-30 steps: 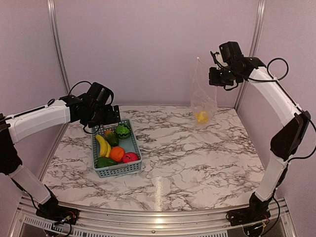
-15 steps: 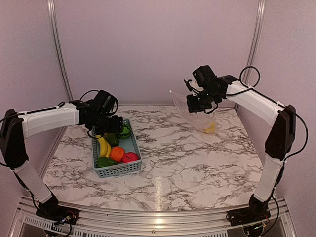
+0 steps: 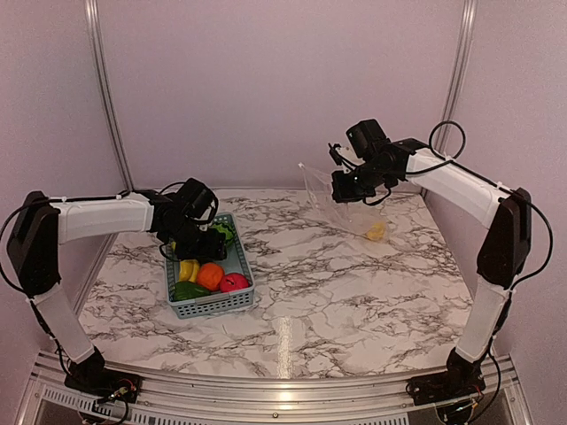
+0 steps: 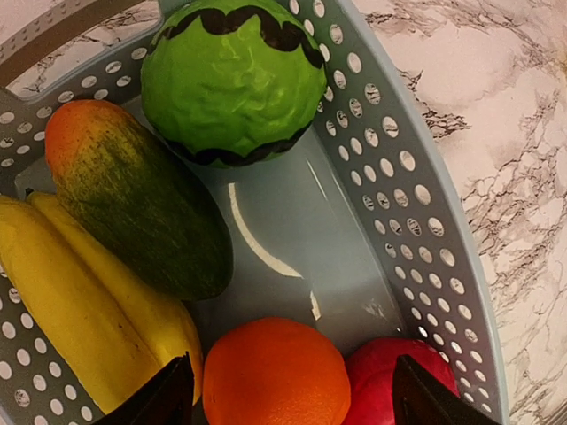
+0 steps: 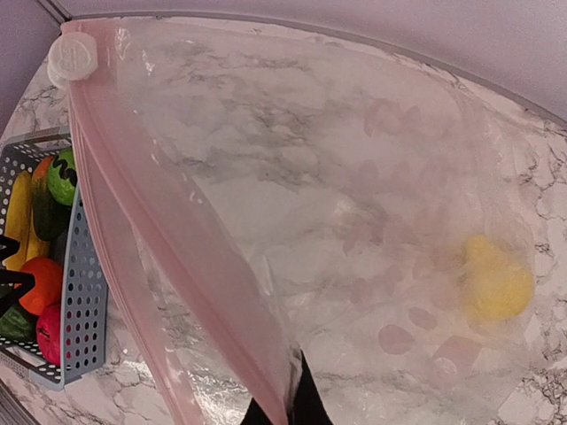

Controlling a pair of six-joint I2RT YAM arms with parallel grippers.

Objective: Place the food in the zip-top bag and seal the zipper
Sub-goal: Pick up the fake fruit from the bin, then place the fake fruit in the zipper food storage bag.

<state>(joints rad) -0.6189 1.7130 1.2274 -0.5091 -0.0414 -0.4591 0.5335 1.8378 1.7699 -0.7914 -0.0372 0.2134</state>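
Observation:
The food fills the grey-blue basket (image 3: 174, 305): a striped green ball (image 4: 232, 80), a green-orange piece (image 4: 133, 212), bananas (image 4: 71, 310), an orange (image 4: 276, 372) and a red piece (image 4: 385, 381). My left gripper (image 3: 200, 246) (image 4: 292, 403) hangs open low in the basket. Its fingertips stand either side of the orange without touching it. My right gripper (image 3: 345, 188) (image 5: 285, 414) is shut on the mouth edge of the zip-top bag (image 3: 341, 199) (image 5: 354, 204) and holds it tilted above the table. The zipper (image 5: 168, 221) runs to a whitish slider tab (image 5: 73, 55). One yellow piece (image 3: 376, 231) (image 5: 496, 283) lies inside the bag.
The basket's perforated wall (image 4: 399, 177) runs close to my left gripper's right finger. Marble table (image 3: 354, 292) stretches between the basket and the bag. Metal frame posts (image 3: 456, 80) and purple walls close in the back and sides.
My right arm swung left and down, tipping the bag's mouth toward the basket. My left gripper dropped into the basket over the orange, its jaws narrowing a little.

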